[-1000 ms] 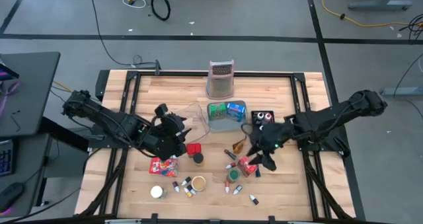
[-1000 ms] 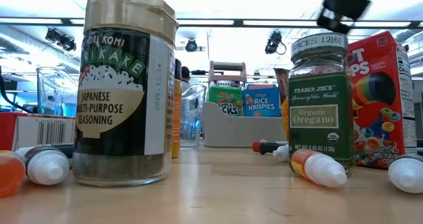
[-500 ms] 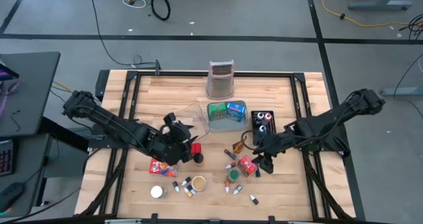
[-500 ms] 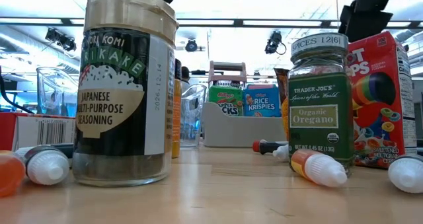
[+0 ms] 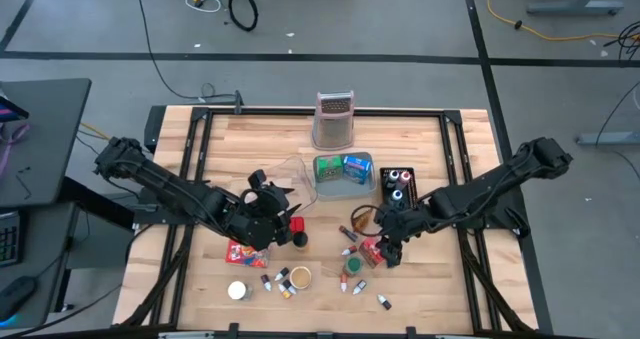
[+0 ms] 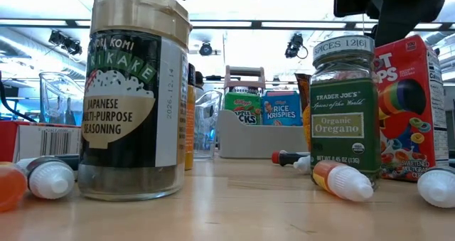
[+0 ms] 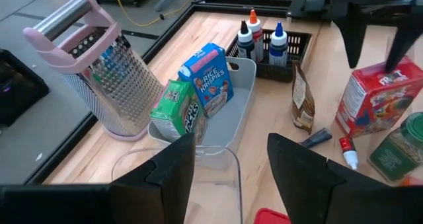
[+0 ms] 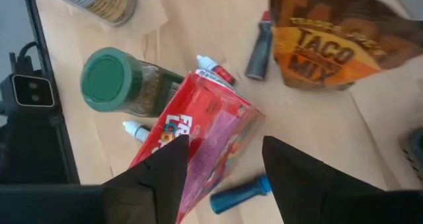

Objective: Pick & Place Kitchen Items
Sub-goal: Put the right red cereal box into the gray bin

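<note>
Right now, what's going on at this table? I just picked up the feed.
Both arms are mid-table with nothing in their fingers. The right gripper hangs open directly above the red Froot Loops box, which stands beside the green-lidded oregano jar, not yet closed on it. The left gripper is open over the clear container, facing the grey tray that holds the Rice Krispies box and a green cereal box. Small bottles and jars lie scattered along the table's near edge.
</note>
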`<state>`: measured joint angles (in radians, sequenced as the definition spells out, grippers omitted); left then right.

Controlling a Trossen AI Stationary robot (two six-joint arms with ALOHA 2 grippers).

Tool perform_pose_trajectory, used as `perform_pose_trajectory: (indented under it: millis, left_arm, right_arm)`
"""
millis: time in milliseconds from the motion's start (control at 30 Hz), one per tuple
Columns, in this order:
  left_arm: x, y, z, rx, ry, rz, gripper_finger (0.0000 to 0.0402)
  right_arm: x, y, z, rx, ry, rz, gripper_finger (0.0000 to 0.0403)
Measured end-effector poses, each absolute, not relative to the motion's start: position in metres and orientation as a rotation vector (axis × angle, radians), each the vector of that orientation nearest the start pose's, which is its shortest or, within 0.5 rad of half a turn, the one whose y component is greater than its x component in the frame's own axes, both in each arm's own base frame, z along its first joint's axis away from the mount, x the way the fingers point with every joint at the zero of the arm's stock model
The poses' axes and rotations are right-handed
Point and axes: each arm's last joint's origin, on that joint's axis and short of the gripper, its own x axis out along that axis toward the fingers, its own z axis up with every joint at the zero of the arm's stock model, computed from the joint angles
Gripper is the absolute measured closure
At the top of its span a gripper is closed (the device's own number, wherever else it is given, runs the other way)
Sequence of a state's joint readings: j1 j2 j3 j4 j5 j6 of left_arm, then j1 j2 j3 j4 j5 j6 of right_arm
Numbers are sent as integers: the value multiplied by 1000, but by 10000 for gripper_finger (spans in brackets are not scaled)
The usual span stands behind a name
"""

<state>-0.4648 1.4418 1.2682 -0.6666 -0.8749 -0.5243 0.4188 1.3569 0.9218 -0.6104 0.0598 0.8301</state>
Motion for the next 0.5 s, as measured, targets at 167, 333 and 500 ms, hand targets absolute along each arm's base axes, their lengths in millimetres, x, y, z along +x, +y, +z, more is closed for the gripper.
perform_pose_trajectory:
  millis: [167, 333, 500]
  left_arm:
    - [274, -113, 318, 32, 536, 536, 203]
    - [274, -113, 318, 33, 536, 536, 203]
    - [274, -113, 318, 32, 535, 536, 203]
  right_arm:
    - [242, 106, 225, 444, 1081, -85, 199]
    - [243, 107, 225, 389, 1078, -29, 214]
    - [243, 108, 225, 320, 1094, 61, 258]
